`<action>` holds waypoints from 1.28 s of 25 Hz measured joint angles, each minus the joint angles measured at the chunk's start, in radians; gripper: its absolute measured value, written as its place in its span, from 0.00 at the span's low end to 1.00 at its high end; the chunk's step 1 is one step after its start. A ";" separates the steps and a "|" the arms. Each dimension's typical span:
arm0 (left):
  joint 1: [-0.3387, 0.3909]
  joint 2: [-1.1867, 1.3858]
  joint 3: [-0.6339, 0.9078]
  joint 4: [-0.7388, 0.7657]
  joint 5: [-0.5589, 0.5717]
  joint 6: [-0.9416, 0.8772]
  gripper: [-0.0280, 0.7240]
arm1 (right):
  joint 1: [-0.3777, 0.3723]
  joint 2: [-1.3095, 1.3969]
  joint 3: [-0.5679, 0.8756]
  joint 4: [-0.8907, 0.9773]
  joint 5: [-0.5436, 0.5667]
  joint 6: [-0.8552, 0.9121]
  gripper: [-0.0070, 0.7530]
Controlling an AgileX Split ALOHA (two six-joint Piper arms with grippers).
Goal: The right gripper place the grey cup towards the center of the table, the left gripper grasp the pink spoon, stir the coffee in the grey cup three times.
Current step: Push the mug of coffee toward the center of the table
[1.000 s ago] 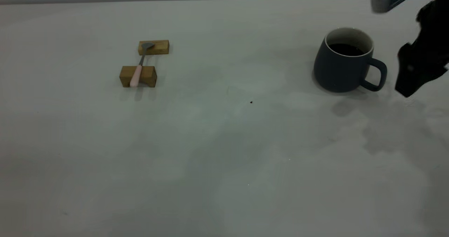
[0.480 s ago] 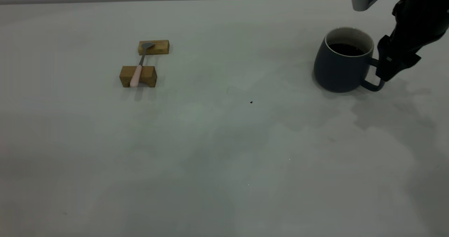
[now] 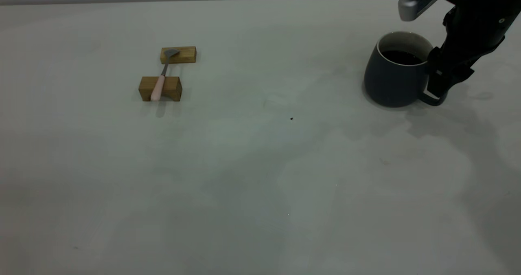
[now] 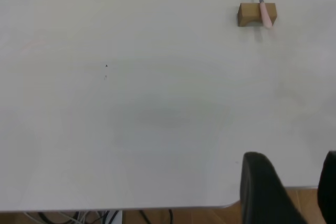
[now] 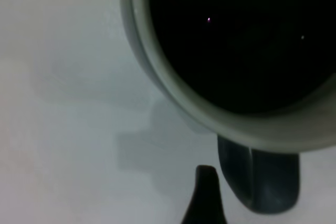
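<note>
Exterior view: right hand point(image 3: 436, 88) at grey cup point(image 3: 392, 77) handle.

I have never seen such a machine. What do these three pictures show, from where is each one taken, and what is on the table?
Two robot arms work at a table. The wide picture is from an outside camera; each other picture is from a camera on one arm's wrist. The right gripper is at the handle of the grey cup, which holds dark coffee. Whether it grips yet is unclear. The left gripper hangs open over the table's edge, holding nothing. The pink spoon lies across two wooden blocks.
</note>
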 joint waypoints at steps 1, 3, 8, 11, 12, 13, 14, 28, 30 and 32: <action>0.000 0.000 0.000 0.000 0.000 0.000 0.49 | 0.000 0.006 0.000 0.001 -0.007 0.000 0.88; 0.000 0.000 0.000 0.000 0.000 0.000 0.49 | 0.000 0.014 0.000 0.011 -0.021 0.000 0.84; 0.000 0.000 0.000 0.000 0.000 0.000 0.49 | 0.000 0.020 0.000 0.050 -0.024 -0.005 0.62; 0.000 0.000 0.000 0.000 0.000 0.000 0.49 | 0.007 0.020 0.000 0.055 -0.025 -0.007 0.46; 0.000 0.000 0.000 0.000 0.000 0.000 0.49 | 0.012 0.020 0.000 0.055 -0.025 -0.008 0.39; 0.000 0.000 0.000 0.000 0.000 0.000 0.49 | 0.018 0.020 0.000 0.055 -0.025 -0.008 0.34; 0.000 0.000 0.000 0.000 0.000 0.000 0.49 | 0.023 0.020 0.000 0.055 -0.027 -0.010 0.29; 0.000 0.000 0.000 0.000 0.000 0.000 0.49 | 0.143 0.020 0.000 0.060 -0.028 -0.009 0.24; 0.000 0.000 0.000 0.000 0.000 0.000 0.49 | 0.175 0.020 0.000 0.070 -0.028 -0.008 0.24; 0.000 0.000 0.000 0.000 0.000 0.000 0.49 | 0.210 0.021 0.000 0.074 -0.030 -0.005 0.24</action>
